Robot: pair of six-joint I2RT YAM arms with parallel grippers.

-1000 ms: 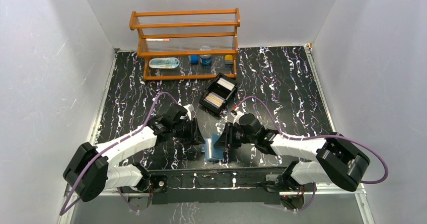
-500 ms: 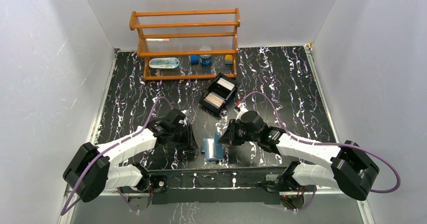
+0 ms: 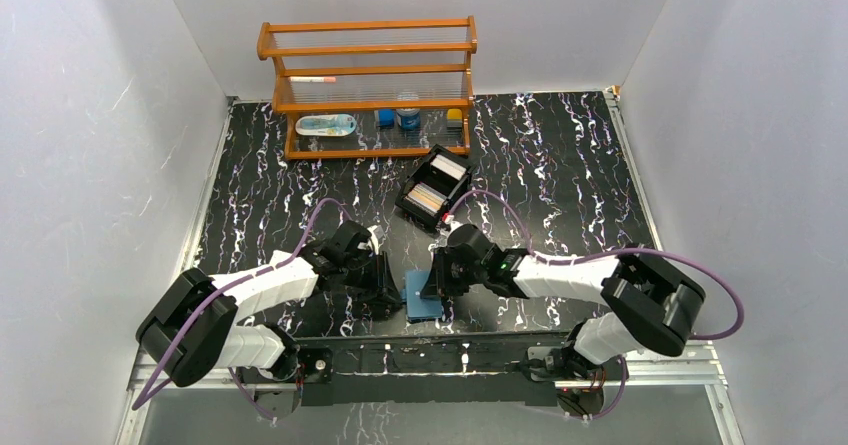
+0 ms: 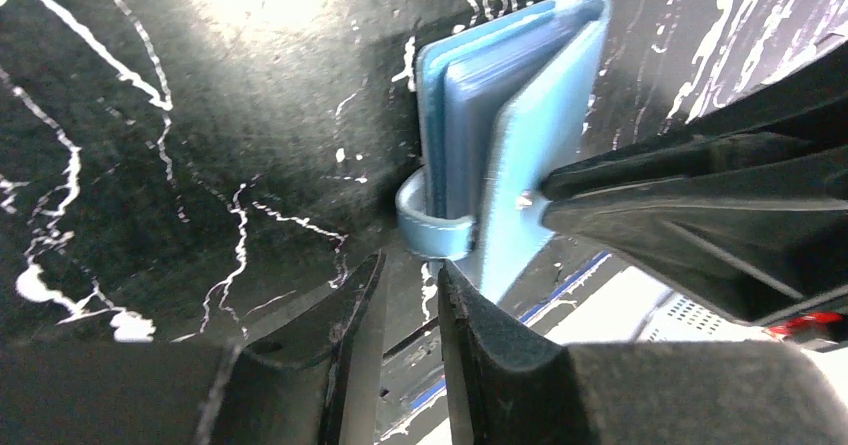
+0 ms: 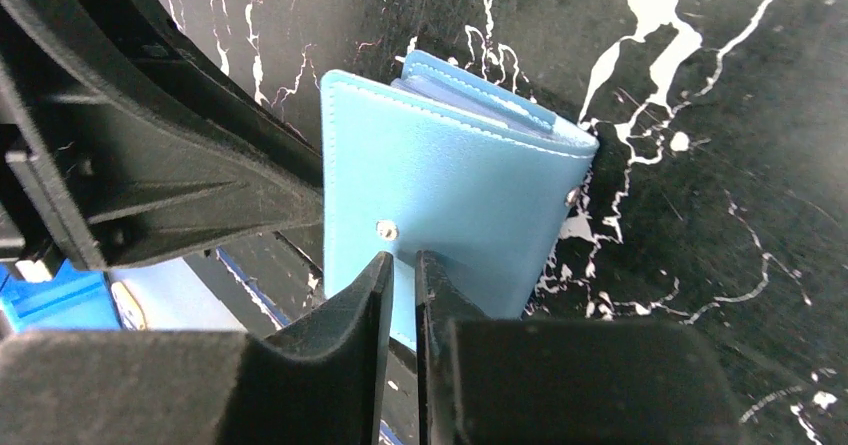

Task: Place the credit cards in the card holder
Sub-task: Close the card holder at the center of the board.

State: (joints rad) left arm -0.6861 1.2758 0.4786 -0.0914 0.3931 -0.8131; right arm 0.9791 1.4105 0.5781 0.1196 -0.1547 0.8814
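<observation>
Table (image 3: 580,165): holder (image 5: 450,205) lies part-open at the near centre, between both grippers; cards (image 3: 425,198) sit well beyond. Right gripper (image 5: 402,260): almost closed, tips at the raised cover; grip cannot be told. Left gripper (image 4: 410,267): narrowly parted, empty, tab (image 4: 432,233) just ahead.
</observation>
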